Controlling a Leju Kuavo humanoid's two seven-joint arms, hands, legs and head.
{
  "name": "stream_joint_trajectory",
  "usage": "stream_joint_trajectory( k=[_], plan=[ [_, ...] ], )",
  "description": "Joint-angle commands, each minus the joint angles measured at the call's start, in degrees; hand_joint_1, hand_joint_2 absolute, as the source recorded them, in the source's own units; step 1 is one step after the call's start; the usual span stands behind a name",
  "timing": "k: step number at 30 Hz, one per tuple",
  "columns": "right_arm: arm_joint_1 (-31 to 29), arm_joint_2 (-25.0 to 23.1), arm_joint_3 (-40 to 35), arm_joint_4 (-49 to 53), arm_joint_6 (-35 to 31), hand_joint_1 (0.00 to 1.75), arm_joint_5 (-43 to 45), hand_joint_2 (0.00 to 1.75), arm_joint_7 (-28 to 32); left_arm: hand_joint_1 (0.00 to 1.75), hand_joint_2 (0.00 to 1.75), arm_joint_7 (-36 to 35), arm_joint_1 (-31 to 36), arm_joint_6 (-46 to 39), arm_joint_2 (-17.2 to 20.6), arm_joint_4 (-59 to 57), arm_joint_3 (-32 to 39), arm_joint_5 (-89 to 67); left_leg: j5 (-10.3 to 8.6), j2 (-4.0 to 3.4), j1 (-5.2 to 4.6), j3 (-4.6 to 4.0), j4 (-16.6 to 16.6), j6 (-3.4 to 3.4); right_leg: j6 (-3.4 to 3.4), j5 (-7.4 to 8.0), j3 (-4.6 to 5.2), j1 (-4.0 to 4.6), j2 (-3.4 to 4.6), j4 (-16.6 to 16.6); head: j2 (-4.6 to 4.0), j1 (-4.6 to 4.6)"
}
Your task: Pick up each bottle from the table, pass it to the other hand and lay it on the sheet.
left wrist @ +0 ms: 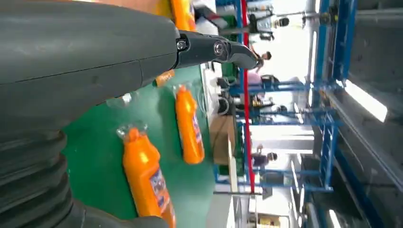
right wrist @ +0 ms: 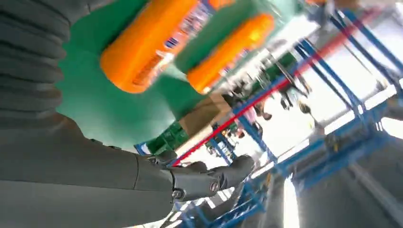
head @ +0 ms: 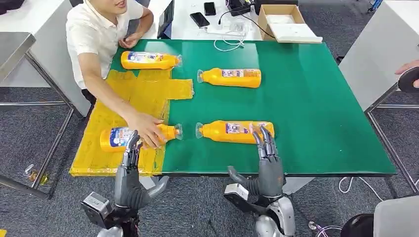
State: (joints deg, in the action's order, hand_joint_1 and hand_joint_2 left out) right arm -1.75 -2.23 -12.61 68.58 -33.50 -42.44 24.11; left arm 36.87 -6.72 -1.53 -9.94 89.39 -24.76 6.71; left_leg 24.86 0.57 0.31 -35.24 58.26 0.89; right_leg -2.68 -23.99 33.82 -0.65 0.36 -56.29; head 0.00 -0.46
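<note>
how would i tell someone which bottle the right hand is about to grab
On the green table, two orange plastic bottles lie on bare green to the right of the yellow sheet. The target bottle is the near one, at the front edge, just beyond the robot's right hand. Unlike the far bottle, it lies right at those raised fingers.

A workshop or test hall — blue steel racking [left wrist: 328, 142] rises beyond the green tabletop [head: 316, 113], grey carpet [head: 29, 133] below, white workbenches [head: 34, 19] around it.
</note>
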Motion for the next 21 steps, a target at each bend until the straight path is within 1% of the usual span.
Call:
stream_joint_trajectory(
  k=[1,2,3,4,6,11,12,13,14,15,16,17,18,19,20,21],
  plan=[
    [-15.68,4.04,1.51,-32.65,-3.38,0.0,-7.89,1.75,-3.26,0.0,1.75,-0.9,3.92,2.37,1.18,-5.52,-2.12,0.22,-0.02,-0.14,-0.01,0.4,-0.18,0.0,0.07,0.06,-0.38,0.01,0.06,0.21,0.0,0.0],
    [-16.28,4.34,1.33,-33.33,-2.94,0.0,-8.62,1.75,-3.93,0.0,1.75,-0.94,3.98,2.56,1.2,-5.6,-2.22,0.16,-0.07,-0.05,-0.06,0.24,-0.12,0.07,0.02,0.05,-0.23,-0.05,0.0,0.13,0.0,0.0],
    [-17.61,4.84,1.36,-34.86,-1.84,0.0,-9.53,1.75,-5.32,0.0,1.75,-1.06,4.15,3.07,1.22,-5.82,-2.48,0.11,-0.04,-0.09,-0.06,0.37,-0.15,0.06,0.03,0.05,-0.37,-0.05,0.02,0.16,0.0,0.0],
    [-18.53,5.06,1.45,-36.05,-1.62,0.0,-10.19,1.75,-5.97,0.0,1.75,-1.11,4.33,3.33,1.12,-6.02,-2.55,0.1,-0.05,-0.1,-0.09,0.26,-0.1,0.07,-0.01,0.06,-0.23,-0.08,0.05,0.1,0.0,0.0],
    [-20.14,5.69,1.56,-37.94,-0.16,0.0,-10.86,1.75,-7.13,0.0,1.75,-1.25,4.65,3.71,1.04,-6.36,-2.73,0.04,-0.04,-0.07,-0.12,0.32,-0.1,0.07,0.02,0.03,-0.3,-0.1,0.0,0.09,0.0,0.0],
    [-20.37,5.75,1.57,-38.03,0.02,0.0,-10.85,1.75,-7.13,0.0,1.75,-1.25,4.69,3.71,1.01,-6.39,-2.74,0.04,-0.01,-0.05,-0.11,0.33,-0.06,0.07,0.03,-0.01,-0.32,-0.1,-0.01,0.06,0.0,-0.02],
    [-21.73,6.03,0.92,-40.39,0.61,0.0,-12.54,1.75,-9.26,0.0,1.75,-1.37,5.14,4.32,1.17,-6.9,-3.09,-0.08,-0.03,0.0,-0.11,0.27,-0.06,0.07,0.01,-0.01,-0.28,-0.1,-0.05,0.06,0.0,0.0],
    [-22.54,6.13,1.03,-41.53,0.83,0.0,-12.76,1.75,-9.38,0.0,1.75,-1.37,5.38,4.44,1.14,-7.25,-3.17,-0.1,-0.06,-0.02,-0.1,0.16,-0.04,0.09,-0.02,0.03,-0.15,-0.1,-0.01,0.05,0.0,-0.02],
    [-24.07,6.38,0.9,-43.33,0.78,0.0,-13.55,1.75,-9.67,0.0,1.75,-1.3,5.93,4.69,1.1,-7.85,-3.4,-0.17,-0.01,-0.05,-0.11,0.33,-0.07,0.07,0.03,-0.01,-0.31,-0.1,-0.01,0.06,0.0,0.0],
    [-25.34,6.52,0.55,-44.5,0.96,0.0,-14.43,1.75,-10.21,0.0,1.75,-1.19,6.36,4.95,1.05,-8.18,-3.6,-0.17,-0.06,-0.03,-0.12,0.16,-0.03,0.09,-0.02,0.04,-0.15,-0.11,0.0,0.02,0.0,-0.02],
    [-25.89,6.52,0.51,-44.91,1.26,0.0,-14.67,1.75,-10.47,0.0,1.75,-1.18,6.61,5.04,0.97,-8.24,-3.68,-0.16,-0.02,-0.07,-0.12,0.31,-0.05,0.07,0.02,0.01,-0.28,-0.11,0.01,0.04,0.0,-0.02],
    [-26.33,6.45,0.42,-45.25,1.64,0.0,-14.9,1.75,-10.77,0.0,1.75,-1.18,6.72,5.1,0.93,-8.28,-3.76,-0.16,-0.05,-0.11,-0.15,0.22,-0.03,0.08,0.0,0.05,-0.17,-0.14,0.06,0.01,0.0,-0.02],
    [-26.98,6.33,0.05,-46.02,1.79,0.0,-15.73,1.75,-11.59,0.0,1.75,-1.21,6.86,5.23,0.94,-8.34,-3.96,-0.18,-0.03,-0.13,-0.15,0.3,-0.04,0.07,0.03,0.03,-0.26,-0.13,0.06,0.02,0.0,0.0],
    [-27.19,6.32,-0.11,-46.31,1.76,0.0,-16.09,1.75,-11.98,0.0,1.75,-1.25,6.93,5.33,0.95,-8.36,-4.08,-0.19,-0.07,-0.06,-0.13,0.12,-0.01,0.09,-0.02,0.05,-0.11,-0.12,0.02,0.01,0.0,-0.02],
    [-27.6,6.44,-0.71,-46.78,1.52,0.0,-17.24,1.75,-13.07,0.0,1.75,-1.48,7.08,5.7,0.97,-8.51,-4.37,-0.11,-0.03,-0.15,-0.13,0.25,-0.03,0.08,0.03,0.04,-0.21,-0.12,0.08,0.01,0.0,0.0],
    [-27.81,6.55,-1.33,-47.02,0.93,0.0,-18.23,1.75,-13.88,0.0,1.75,-1.75,7.17,6.14,0.98,-8.59,-4.45,0.26,-0.06,-0.08,-0.13,0.15,-0.02,0.09,0.0,0.05,-0.13,-0.12,0.03,0.01,0.0,-0.02]
  ],
)
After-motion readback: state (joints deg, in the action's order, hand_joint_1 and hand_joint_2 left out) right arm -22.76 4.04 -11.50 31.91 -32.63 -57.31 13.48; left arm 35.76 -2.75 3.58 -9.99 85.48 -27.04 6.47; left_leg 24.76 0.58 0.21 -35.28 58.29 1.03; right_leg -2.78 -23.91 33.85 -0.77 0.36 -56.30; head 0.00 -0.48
